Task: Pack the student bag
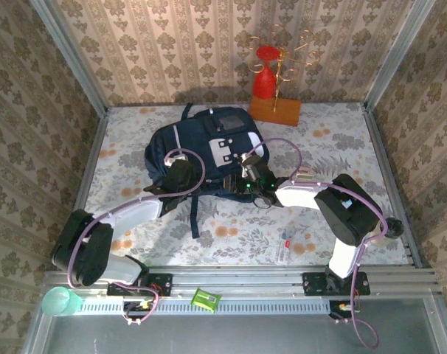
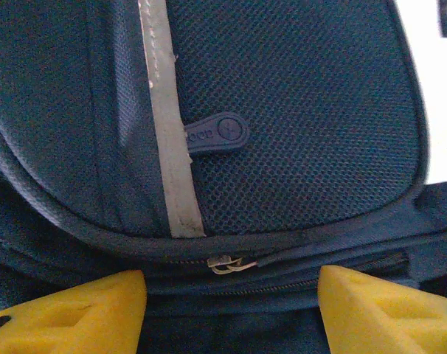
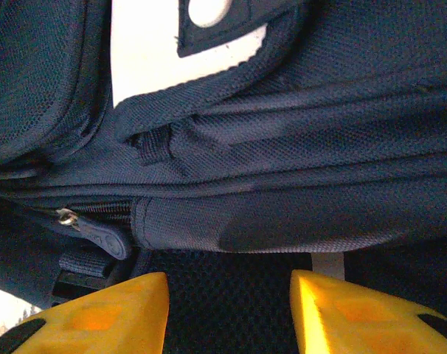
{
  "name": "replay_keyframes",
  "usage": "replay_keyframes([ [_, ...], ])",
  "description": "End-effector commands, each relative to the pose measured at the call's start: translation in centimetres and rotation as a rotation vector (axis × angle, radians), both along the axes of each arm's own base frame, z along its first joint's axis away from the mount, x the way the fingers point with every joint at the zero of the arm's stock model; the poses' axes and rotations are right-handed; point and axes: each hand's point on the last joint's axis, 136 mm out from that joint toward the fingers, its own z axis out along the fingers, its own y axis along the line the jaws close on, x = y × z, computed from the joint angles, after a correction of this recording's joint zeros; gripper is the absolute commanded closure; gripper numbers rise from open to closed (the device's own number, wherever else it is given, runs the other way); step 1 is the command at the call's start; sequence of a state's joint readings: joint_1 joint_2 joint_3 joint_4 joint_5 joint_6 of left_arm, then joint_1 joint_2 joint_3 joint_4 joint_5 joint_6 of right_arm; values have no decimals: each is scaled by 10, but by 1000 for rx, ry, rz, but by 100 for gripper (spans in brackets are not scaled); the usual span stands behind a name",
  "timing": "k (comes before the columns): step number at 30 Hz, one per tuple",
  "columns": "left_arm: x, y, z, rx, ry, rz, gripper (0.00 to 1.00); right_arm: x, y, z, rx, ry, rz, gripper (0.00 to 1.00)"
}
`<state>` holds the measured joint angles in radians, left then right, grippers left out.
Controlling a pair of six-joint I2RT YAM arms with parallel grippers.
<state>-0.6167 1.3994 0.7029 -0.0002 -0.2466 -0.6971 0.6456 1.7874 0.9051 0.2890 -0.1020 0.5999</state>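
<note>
Student bag point(image 1: 201, 151) lies flat mid-worktop point(image 1: 327, 147), front patch up; left jaws and right jaws both parted, holding nothing, close over its near seam by the zip slider point(image 2: 223, 263), probably to open it for packing.

Wire stand point(image 1: 286, 63), wooden base point(image 1: 275, 111), back right; green box point(image 1: 206, 299), teal cup point(image 1: 58, 301) near edge.

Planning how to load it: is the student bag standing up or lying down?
Lying down. The student bag rests on its back on the table, its grey-white front patch facing the overhead camera.
</note>
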Motion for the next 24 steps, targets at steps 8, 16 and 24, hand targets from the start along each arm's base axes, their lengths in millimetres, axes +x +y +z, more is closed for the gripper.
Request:
replay_keyframes([
  [8, 19, 3, 20, 304, -142, 89, 29, -16, -3, -27, -15, 61, -8, 52],
  [16, 31, 12, 16, 463, -167, 122, 23, -17, -13, -34, -50, 74, -30, 52],
  [24, 48, 15, 9, 453, -183, 151, 20, -21, -24, -48, -105, 121, -60, 53],
])
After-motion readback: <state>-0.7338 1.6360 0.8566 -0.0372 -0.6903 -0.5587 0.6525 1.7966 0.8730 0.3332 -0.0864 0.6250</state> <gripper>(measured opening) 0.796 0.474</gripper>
